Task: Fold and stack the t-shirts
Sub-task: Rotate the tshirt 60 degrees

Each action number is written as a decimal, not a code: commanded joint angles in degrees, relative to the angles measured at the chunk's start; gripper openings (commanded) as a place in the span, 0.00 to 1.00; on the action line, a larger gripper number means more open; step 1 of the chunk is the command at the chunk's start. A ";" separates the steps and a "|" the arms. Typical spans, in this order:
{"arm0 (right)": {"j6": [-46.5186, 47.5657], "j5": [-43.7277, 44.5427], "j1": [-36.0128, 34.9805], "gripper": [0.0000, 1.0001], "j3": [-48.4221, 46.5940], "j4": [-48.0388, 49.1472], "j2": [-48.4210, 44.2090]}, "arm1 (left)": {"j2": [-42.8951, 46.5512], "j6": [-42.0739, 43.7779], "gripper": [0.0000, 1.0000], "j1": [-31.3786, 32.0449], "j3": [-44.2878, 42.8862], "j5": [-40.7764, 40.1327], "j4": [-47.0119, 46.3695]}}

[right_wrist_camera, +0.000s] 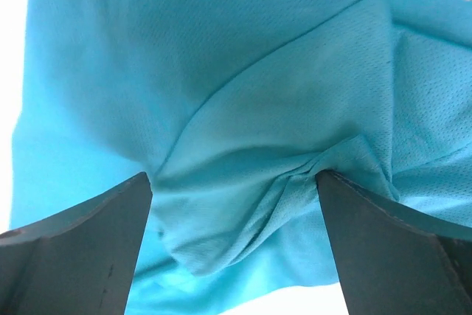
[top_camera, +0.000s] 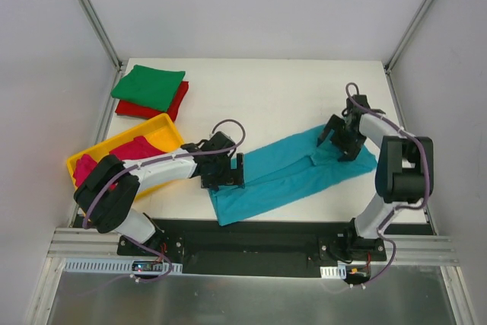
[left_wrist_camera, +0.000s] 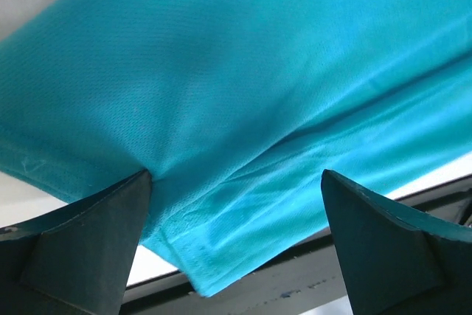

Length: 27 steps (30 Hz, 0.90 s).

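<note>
A teal-blue t-shirt [top_camera: 289, 176] lies spread in a long diagonal band across the white table, folded lengthwise. My left gripper [top_camera: 237, 173] hovers open over its near-left end. In the left wrist view the shirt's hemmed corner [left_wrist_camera: 199, 256] lies between my spread fingers [left_wrist_camera: 88, 241], ungripped. My right gripper [top_camera: 335, 142] stands open over the far-right end. There, a bunched sleeve seam of the teal shirt [right_wrist_camera: 258, 204] sits between the wide-apart fingertips [right_wrist_camera: 383, 248]. A folded green t-shirt [top_camera: 148, 84] rests on a folded red one [top_camera: 176, 103] at the far left.
A yellow tray [top_camera: 163, 131] at the left holds magenta-pink shirts [top_camera: 125, 151], right beside my left arm. The table's near edge and a black rail [left_wrist_camera: 310, 278] run just below the teal shirt's corner.
</note>
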State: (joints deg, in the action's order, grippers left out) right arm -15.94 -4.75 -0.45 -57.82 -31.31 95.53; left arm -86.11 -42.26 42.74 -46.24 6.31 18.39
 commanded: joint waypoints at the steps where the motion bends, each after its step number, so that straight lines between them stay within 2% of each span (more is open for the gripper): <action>1: 2.75 -7.99 -2.09 0.96 -16.13 6.98 13.69 | -0.38 -8.27 0.99 5.41 2.47 0.64 0.15; 3: 5.64 -7.73 -4.99 0.96 -27.46 2.16 21.51 | -0.73 -11.34 0.99 8.40 1.68 0.29 0.06; 8: 9.61 2.44 -7.46 0.96 -54.97 -13.31 35.76 | 1.37 -14.78 0.99 15.87 -1.92 -1.02 0.06; 10: 10.32 7.01 -6.33 0.96 -63.86 -19.73 39.46 | 2.95 -14.34 0.99 18.25 -3.50 -3.22 -0.02; 12: 11.02 7.65 -5.09 0.96 -68.11 -21.86 40.53 | 4.45 -13.20 0.99 19.22 -4.64 -4.37 0.06; 14: 11.63 8.00 -4.21 0.96 -68.39 -21.95 38.61 | 6.12 -12.32 0.99 19.31 -4.91 -4.63 0.06; 17: 13.39 13.00 -3.95 0.96 -67.43 -23.61 33.52 | 9.54 -10.74 0.99 19.40 -3.78 -5.51 0.06; 20: 14.45 12.94 -4.12 0.96 -61.47 -23.36 26.93 | 13.23 -10.48 0.99 19.40 -1.23 -9.19 0.33; 23: 15.50 8.46 -5.61 0.96 -50.24 -20.12 17.88 | 16.66 -10.47 0.99 18.17 0.97 -12.71 2.51; 27: 19.81 5.72 -12.19 0.96 -28.37 -10.74 1.12 | 20.62 -11.00 0.99 12.38 6.06 -11.76 4.46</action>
State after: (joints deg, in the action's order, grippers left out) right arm -0.84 4.38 -5.48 -101.89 -48.45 113.12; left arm -68.84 -53.58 59.92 -44.97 -2.52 18.70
